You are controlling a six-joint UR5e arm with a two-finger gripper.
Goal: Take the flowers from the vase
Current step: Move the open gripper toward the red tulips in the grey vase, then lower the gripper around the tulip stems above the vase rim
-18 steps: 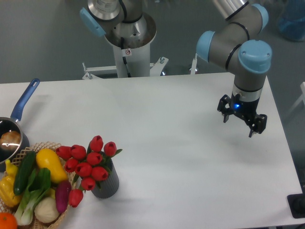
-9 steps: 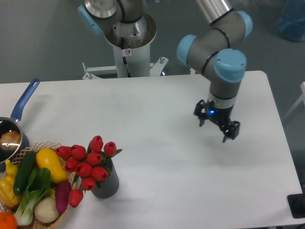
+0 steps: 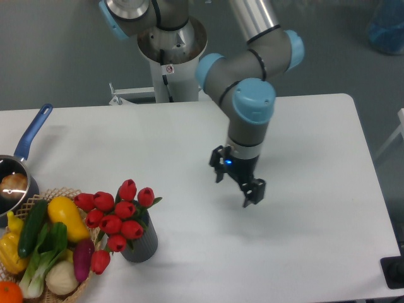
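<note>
Jaws spread wide, nothing held; my gripper (image 3: 238, 184) hangs above bare table (image 3: 315, 208), well right of the target. Left to right: steel pan (image 3: 14, 180), blue handle; wicker basket (image 3: 60, 240) of glossy vegetables; flowers (image 3: 117, 218), smooth red buds leaning left over the basket, stems down in the vase (image 3: 141, 243), dark ribbed cylinder. Bunch fans out, so I'd grip low at the stems.

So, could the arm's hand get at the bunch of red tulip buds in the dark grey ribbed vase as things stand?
Probably yes. The open hand hangs over bare white table to the right of the red tulip buds, nothing lies between, and the buds stand clear above the dark grey ribbed vase.
</note>
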